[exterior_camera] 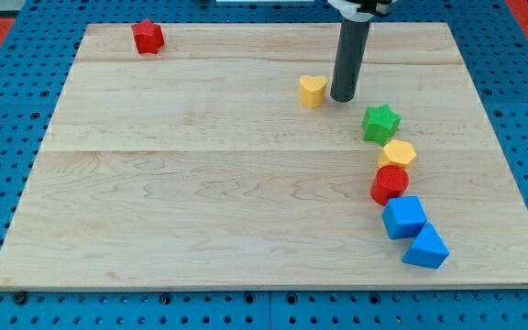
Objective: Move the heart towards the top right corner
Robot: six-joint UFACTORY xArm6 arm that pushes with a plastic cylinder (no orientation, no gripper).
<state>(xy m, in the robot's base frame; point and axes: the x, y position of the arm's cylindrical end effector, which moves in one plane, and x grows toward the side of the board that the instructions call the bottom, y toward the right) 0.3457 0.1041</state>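
A yellow heart (313, 91) lies on the wooden board (200, 183), above the middle and right of centre. My tip (343, 96) stands just to the heart's right, very close to it; I cannot tell if they touch. The dark rod rises from the tip out of the view's top.
A red star-like block (147, 37) sits near the top left corner. A curved row runs down the right side: a green star (381, 123), a yellow hexagon (398, 153), a red cylinder (390, 183), a blue cube (403, 217), a blue triangle (426, 247).
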